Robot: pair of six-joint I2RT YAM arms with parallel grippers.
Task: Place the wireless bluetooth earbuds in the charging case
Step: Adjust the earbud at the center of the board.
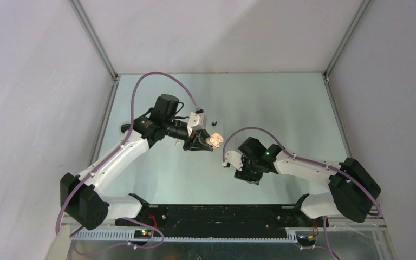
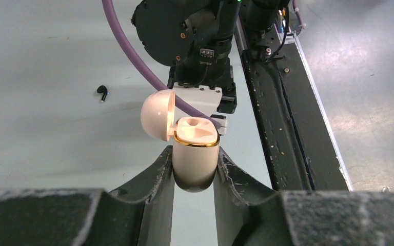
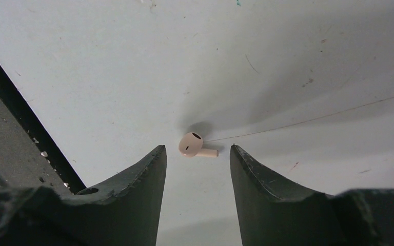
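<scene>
- The left claw [image 2: 194, 159] is clamped on the charging case [image 2: 197, 132]. Its dark, rough-faced fingers [image 2: 154, 179] press the 2 sides of the rounded lower body.
- The case is glossy cream plastic with a thin gold rim round its mouth. It is held upright above the bench [image 3: 287, 61].
- Its domed lid [image 2: 157, 114] is swung open to one side and glows warm inside.
- The moulded wells in the mouth are pale on pale, and I cannot tell whether an earbud sits in them. The case's underside is hidden between the fingers.
- The right claw [image 3: 197, 152] stands partly open with nothing in its grip, pointing down at the bench.
- 1 cream earbud [image 3: 191, 144] lies on its side just beyond the fingertips, in line with the gap. It has a smooth bean-shaped head with a dark spot and a short stem.
- 1 black earbud [image 2: 102, 91] lies on the bench apart from the case. It is small and its details are unclear.
- The bench is pale, matte grey-green, marked with fine scratches and specks.
- A purple cable [image 2: 128, 46] curves across the left wrist view and is cut off at the top edge.
</scene>
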